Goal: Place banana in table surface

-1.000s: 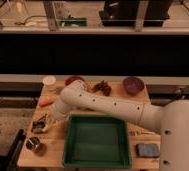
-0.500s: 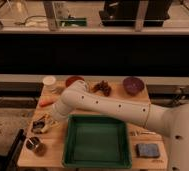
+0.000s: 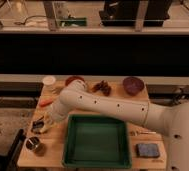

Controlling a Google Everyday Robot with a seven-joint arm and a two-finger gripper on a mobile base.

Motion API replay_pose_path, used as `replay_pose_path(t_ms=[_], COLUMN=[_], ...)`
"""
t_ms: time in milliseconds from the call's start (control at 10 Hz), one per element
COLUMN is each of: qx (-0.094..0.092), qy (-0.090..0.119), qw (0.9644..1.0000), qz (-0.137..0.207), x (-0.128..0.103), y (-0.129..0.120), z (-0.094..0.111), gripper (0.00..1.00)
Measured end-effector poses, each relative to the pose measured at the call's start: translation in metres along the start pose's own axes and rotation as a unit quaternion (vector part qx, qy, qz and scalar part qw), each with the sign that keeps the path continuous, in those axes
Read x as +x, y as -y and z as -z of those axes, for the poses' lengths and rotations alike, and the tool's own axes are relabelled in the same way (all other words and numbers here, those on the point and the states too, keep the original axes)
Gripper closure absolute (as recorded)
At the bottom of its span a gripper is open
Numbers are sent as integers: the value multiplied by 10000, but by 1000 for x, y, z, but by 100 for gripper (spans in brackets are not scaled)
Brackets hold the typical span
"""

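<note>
Tool (image 3: 49, 121) at the left edge of the green tray (image 3: 96, 140), over the tabletop (image 3: 138, 120), at the end of the white arm (image 3: 103, 106) reaching in from the right. Fingers pressed together, seemingly pinching the banana (image 3: 48, 123), a pale slim shape just left of the tray; hard to tell at this angle whether it touches the wood. Orange carrot (image 3: 46, 102) farther back from the tray's left corner, near the tabletop's left edge. Dark utensil-like object (image 3: 37, 125) just left of the tool. Small metal cup (image 3: 34, 144) left of the tray's front corner. Behind the tray: white cup (image 3: 49, 81), red-rimmed bowl (image 3: 74, 80), brown clump (image 3: 103, 87), dark purple bowl (image 3: 133, 85). Blue-grey sponge (image 3: 148, 149) right of the tray, near the front.
</note>
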Motion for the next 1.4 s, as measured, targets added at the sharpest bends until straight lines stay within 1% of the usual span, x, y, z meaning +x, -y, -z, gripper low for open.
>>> replay_pose_path(t_ms=[400, 700, 1400], qx=[-64, -100, -152], qy=[-58, -87, -85], qw=[10000, 9998, 9994], qz=[-38, -129, -293], x=[10, 22, 43], y=[2, 3, 0], z=[-7, -12, -17], gripper=[96, 96, 96])
